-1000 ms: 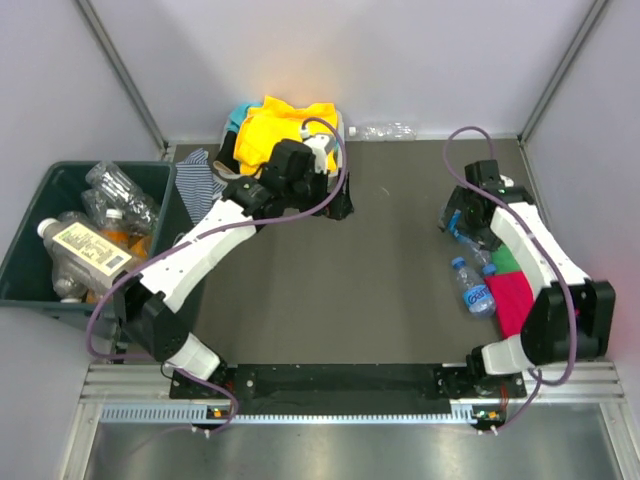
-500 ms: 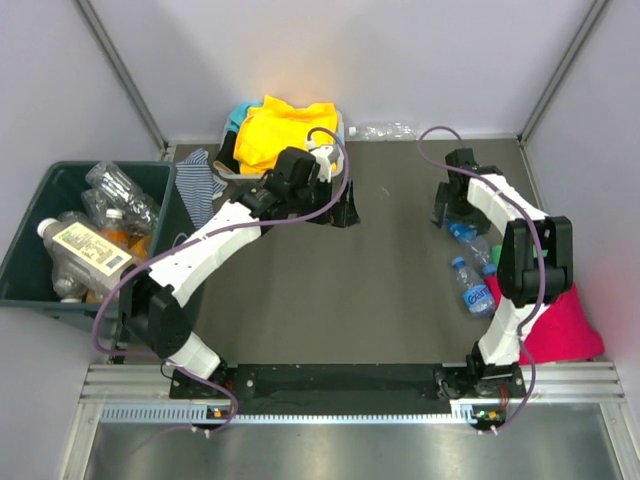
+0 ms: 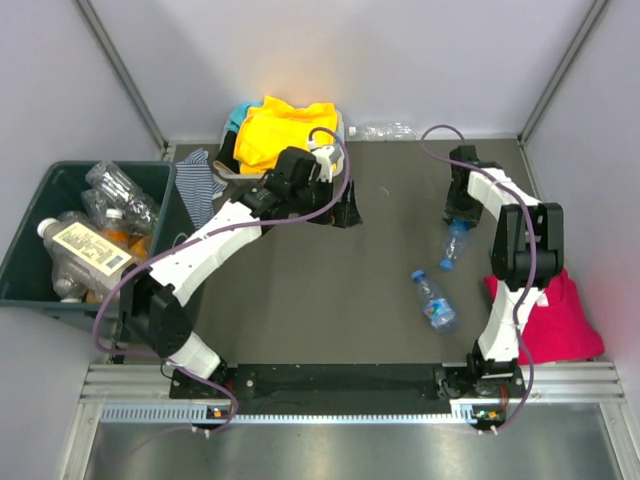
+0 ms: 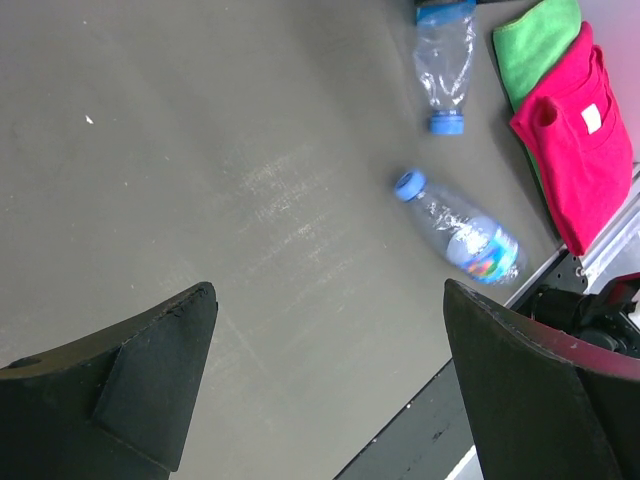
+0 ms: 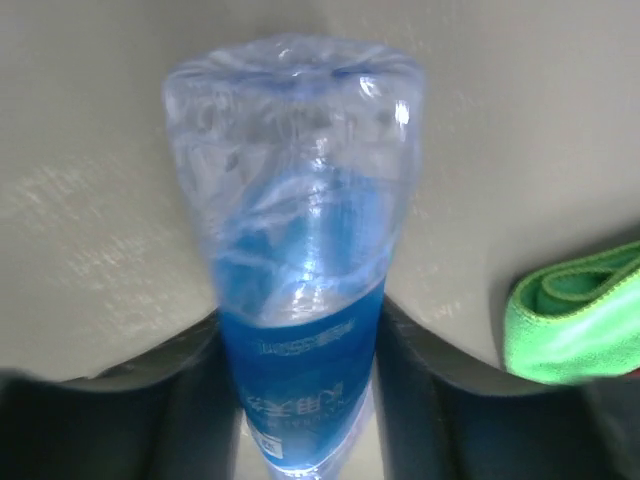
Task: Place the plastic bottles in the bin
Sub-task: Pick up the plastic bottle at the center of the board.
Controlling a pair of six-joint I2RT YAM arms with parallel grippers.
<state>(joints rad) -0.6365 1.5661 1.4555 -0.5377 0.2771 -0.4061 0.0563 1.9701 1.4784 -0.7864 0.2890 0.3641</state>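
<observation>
My right gripper [image 3: 458, 213] [image 5: 303, 350] is shut on a clear plastic bottle [image 3: 452, 241] [image 5: 300, 230] with a blue label, gripping it around the label. Its blue cap end points toward the near edge of the table. A second blue-capped bottle [image 3: 433, 300] [image 4: 465, 236] lies loose on the table, nearer and to the left. A third, clear bottle [image 3: 386, 130] lies against the back wall. The dark green bin [image 3: 60, 303] at the left holds several bottles. My left gripper [image 3: 340, 210] [image 4: 328, 290] hangs open and holds nothing over the table's middle back.
A white tray of yellow cloth [image 3: 285, 125] stands at the back, with a striped cloth [image 3: 200, 180] beside it. A red cloth [image 3: 548, 318] [image 4: 580, 130] and a green cloth [image 4: 535, 40] [image 5: 575, 325] lie at the right edge.
My right gripper has closed on the blue-labelled bottle. The other blue-capped bottle has shifted left and nearer. The right arm's elbow has swung back, uncovering the red cloth.
</observation>
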